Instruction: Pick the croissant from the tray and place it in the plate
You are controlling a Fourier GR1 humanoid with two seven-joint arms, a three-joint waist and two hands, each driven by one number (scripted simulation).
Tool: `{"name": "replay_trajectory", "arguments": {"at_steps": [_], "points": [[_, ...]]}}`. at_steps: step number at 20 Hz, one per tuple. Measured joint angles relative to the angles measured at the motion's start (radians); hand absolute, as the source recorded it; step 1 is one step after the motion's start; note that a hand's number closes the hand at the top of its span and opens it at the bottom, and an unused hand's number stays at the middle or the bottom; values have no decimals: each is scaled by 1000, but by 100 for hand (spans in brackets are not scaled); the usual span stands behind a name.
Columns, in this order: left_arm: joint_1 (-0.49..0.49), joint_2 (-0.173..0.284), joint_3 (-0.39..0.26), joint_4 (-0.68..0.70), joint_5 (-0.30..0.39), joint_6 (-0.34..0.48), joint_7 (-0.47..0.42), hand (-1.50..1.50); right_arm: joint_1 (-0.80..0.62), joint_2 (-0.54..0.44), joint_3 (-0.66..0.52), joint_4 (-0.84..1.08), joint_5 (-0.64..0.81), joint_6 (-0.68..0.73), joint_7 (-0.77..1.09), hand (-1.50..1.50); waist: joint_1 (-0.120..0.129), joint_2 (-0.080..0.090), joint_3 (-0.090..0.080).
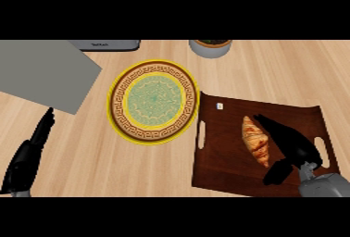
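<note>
right hand (290, 141), black and glossy, lies over the dark wooden tray (226, 157) just to the right of the croissant (255, 140), its fingers stretched toward the tray's far edge and spread apart rather than curled, with the thumb hanging lower near the tray's front. it sits beside the pastry; whether it touches it cannot be told. the croissant lies on the tray, right of centre, its long axis running from the far side toward the near side and tilting slightly rightward at the near end; it is golden-brown, ridged and tapered at both tips. the tray is rectangular with slot handles on both short sides. to its left, on the pale wood-grain counter (82, 152), sits the round plate (153, 101), yellow-rimmed with a brown key-pattern band and a green centre. left hand (31, 152) rests at the lower left, fingers straight and pointing up.
</note>
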Motion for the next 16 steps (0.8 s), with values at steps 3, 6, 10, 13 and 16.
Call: {"name": "replay_trajectory", "arguments": {"at_steps": [3, 6, 10, 13, 16], "points": [[11, -15, 2, -15, -14, -7, 1, 0, 6, 19, -17, 39, 32, -7, -40, -150, 0, 0, 0], [24, -13, 21, -29, -11, -28, 2, 0, 10, 43, -26, 65, 56, -28, -87, 150, 0, -1, -1], [20, -28, 21, -33, -27, -38, 8, 0, -33, 55, -66, 151, 75, -53, -189, 150, 1, -4, -3], [0, -33, 39, -1, -32, -43, -10, 0, -52, 83, -73, 162, 110, -70, -193, 150, -2, -4, -5], [-6, -40, 44, -9, -45, -49, 3, 0, -34, 83, -88, 156, 133, -77, -227, 150, -1, -4, -4]]}}
